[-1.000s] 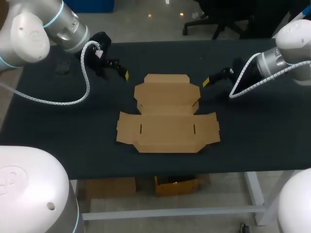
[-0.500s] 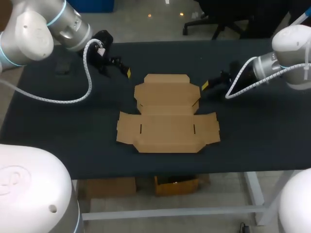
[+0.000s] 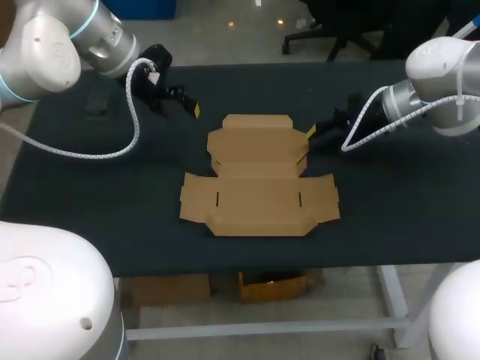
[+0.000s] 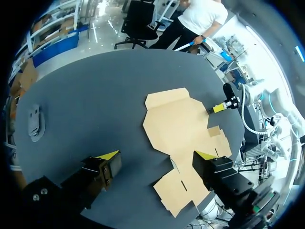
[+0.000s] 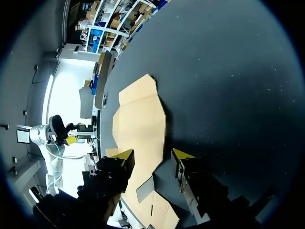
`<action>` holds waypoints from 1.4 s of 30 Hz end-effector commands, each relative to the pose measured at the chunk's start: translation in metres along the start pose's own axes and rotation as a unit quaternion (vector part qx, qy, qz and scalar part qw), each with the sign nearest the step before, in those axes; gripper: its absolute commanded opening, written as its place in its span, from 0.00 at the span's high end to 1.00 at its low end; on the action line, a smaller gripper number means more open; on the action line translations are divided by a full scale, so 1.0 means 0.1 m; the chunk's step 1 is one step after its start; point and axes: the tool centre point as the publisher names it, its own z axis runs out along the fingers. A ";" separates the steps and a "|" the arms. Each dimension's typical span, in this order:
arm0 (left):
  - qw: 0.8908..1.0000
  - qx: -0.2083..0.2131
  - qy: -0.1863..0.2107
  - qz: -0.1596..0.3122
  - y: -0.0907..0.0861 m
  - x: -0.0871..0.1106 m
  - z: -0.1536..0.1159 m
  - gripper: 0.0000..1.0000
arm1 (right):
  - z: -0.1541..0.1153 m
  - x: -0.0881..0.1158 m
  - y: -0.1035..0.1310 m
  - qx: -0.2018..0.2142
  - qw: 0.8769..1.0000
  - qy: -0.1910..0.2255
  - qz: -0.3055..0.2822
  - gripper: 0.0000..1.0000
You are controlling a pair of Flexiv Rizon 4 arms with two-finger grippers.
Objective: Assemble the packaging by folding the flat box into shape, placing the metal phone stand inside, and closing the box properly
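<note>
A flat brown cardboard box [image 3: 259,180] lies unfolded in the middle of the black table. My right gripper [image 3: 310,133] is low at the right edge of the box's far panel; in the right wrist view this gripper [image 5: 153,153] has its fingers partly apart over the cardboard edge [image 5: 140,129], gripping nothing. My left gripper [image 3: 195,110] hovers beyond the box's far left corner, open wide [image 4: 157,155], with the box [image 4: 183,129] ahead of it. A grey phone stand [image 4: 35,121] lies on the table far to the left, a dark shape in the head view [image 3: 95,106].
The black table [image 3: 397,202] has bare cloth on both sides of the box and along its front edge. A small side flap [image 5: 145,188] of the box stands slightly raised near my right gripper's fingers.
My right gripper has moved left to the box's right edge, and its fingers have narrowed from wide open. The left gripper has barely shifted.
</note>
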 end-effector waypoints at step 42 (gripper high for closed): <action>1.000 0.013 0.013 -0.007 0.03 -0.13 -0.04 0.00 | 0.42 0.07 0.14 0.003 0.998 0.063 -0.008 0.66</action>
